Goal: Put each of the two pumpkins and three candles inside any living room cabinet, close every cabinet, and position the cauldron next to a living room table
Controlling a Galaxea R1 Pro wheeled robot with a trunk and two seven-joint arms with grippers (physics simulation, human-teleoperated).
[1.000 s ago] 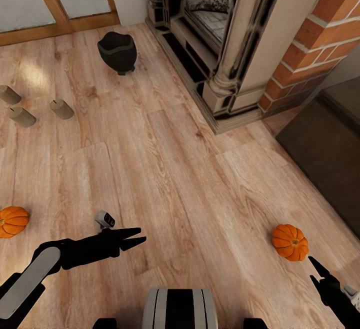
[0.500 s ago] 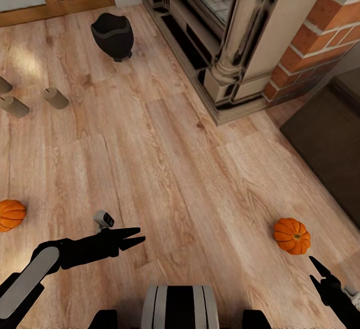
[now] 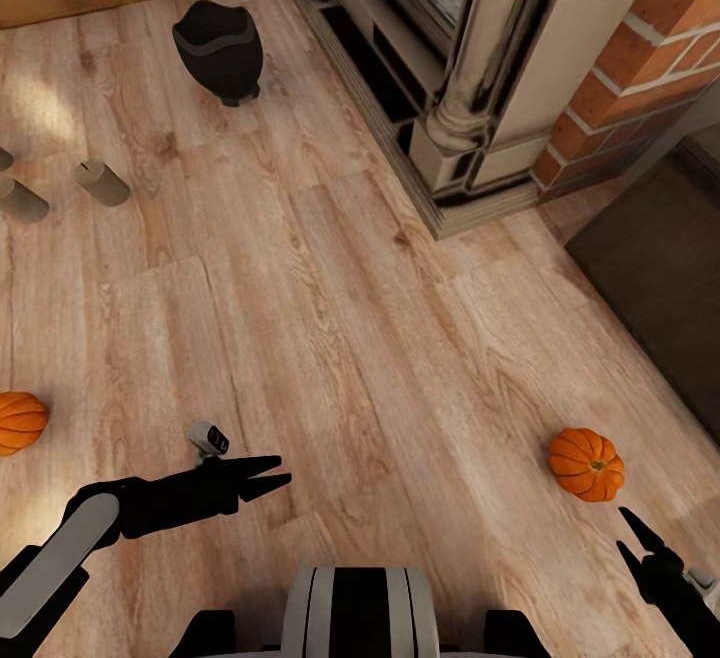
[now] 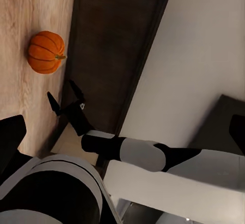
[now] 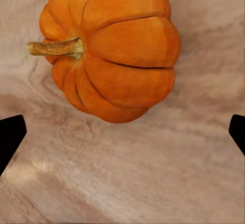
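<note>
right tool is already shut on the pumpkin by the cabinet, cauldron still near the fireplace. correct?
Not quite. The right tool is open and holds nothing: in the right wrist view its fingertips sit wide apart, short of the pumpkin, which lies free on the floor. The cauldron does stand near the fireplace.

The pumpkins [image 3: 586, 464] are bright orange with darker lines. The cauldron [image 3: 218, 45] is black. The candles [image 3: 101, 182] are tan. The floor [image 3: 330, 318] is light brown wood. The cabinet [image 3: 660, 258] is dark brown.

head high, wrists low, sharing pumpkin [image 3: 586, 464]
</note>
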